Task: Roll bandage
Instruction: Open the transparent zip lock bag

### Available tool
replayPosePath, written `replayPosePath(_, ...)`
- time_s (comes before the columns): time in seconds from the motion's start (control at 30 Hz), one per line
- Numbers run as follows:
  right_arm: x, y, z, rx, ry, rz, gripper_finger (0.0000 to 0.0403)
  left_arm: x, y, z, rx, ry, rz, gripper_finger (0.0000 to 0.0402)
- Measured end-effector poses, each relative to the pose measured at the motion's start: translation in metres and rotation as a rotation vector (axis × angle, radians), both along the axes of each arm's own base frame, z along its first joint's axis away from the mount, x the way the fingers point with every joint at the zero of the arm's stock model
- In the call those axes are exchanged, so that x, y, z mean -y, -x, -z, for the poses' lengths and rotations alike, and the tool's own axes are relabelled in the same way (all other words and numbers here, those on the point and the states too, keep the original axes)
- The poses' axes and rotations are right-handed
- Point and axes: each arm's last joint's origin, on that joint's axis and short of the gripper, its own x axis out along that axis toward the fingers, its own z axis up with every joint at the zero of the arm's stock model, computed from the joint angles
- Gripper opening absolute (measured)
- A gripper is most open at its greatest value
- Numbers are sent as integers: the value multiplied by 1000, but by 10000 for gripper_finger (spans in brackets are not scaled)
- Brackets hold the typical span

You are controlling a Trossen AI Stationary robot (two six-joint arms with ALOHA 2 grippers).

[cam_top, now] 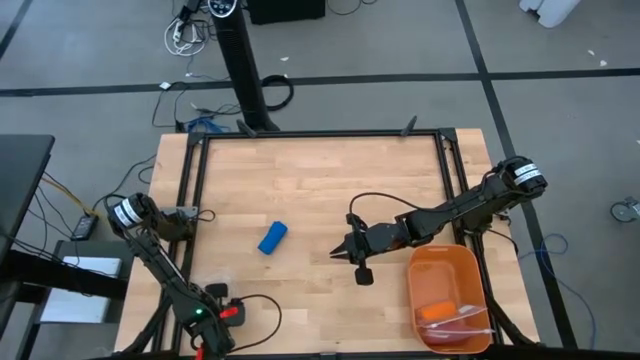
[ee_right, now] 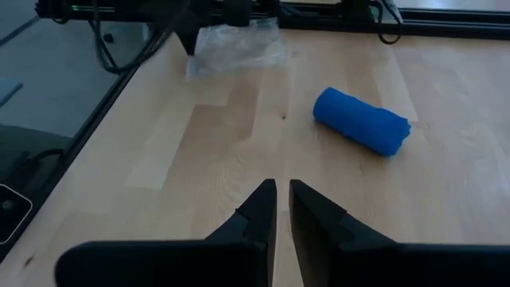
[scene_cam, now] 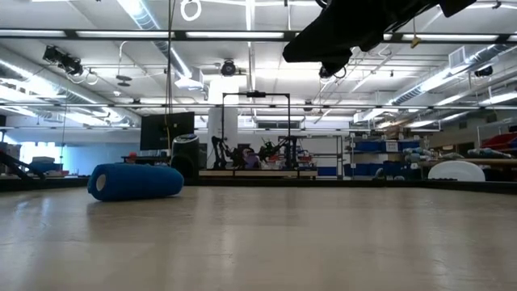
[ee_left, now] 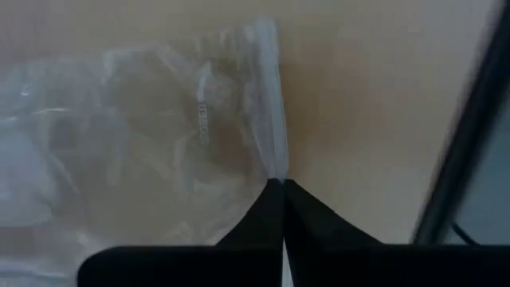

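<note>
The bandage (cam_top: 272, 238) is a short bright blue roll lying on its side on the wooden table, also visible in the low view (scene_cam: 133, 182) and the right wrist view (ee_right: 362, 119). My right gripper (ee_right: 283, 187) hovers above the table to the right of the roll. Its fingers are drawn together to a narrow gap with nothing between them. My left gripper (ee_left: 283, 183) is at the table's near left corner, pointing down, shut on a clear plastic bag (ee_left: 143, 135). The right wrist view shows the bag (ee_right: 235, 44) farther off. My left gripper pinches the clear bag's edge strip (ee_left: 277, 159) between its two fingertips, partway along that strip. The fingers come from above, pointing down. The rest of the bag lies crumpled on the table beside the fingers.
An orange tray (cam_top: 450, 295) with small items stands at the table's near right, under my right arm. A black frame (cam_top: 320, 135) runs around the tabletop. Bare wood lies between the bandage and the far edge.
</note>
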Motion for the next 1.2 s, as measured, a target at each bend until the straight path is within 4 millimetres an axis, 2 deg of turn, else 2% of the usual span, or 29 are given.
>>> replayPosePath(0.17, -2, 3, -6, 14, -7, -8, 38, 2, -10, -20, 17, -21, 94, 4)
replayPosePath(0.33, -9, 15, -23, 56, -20, -43, 54, -5, -26, -50, 27, -109, 155, 2)
replayPosePath(0.57, -20, 37, -45, 131, 79, -50, 98, -35, -73, -92, 240, -318, 247, 1)
replayPosePath(0.7, -25, 42, -50, 152, 106, -71, 111, -52, -98, -110, 338, -387, 269, 1)
replayPosePath(0.8, -27, 42, -48, 144, 108, -77, 111, -55, -97, -105, 259, -306, 269, 1)
replayPosePath(0.9, -28, 44, -46, 125, 103, -78, 111, -51, -83, -89, 139, -247, 197, 12)
replayPosePath(1.07, -28, 44, -46, 122, 108, -67, 114, -36, -54, -62, 12, -191, 164, 61)
replayPosePath(1.2, -28, 43, -46, 125, 106, -66, 114, -25, -40, -38, 14, -141, 125, 108)
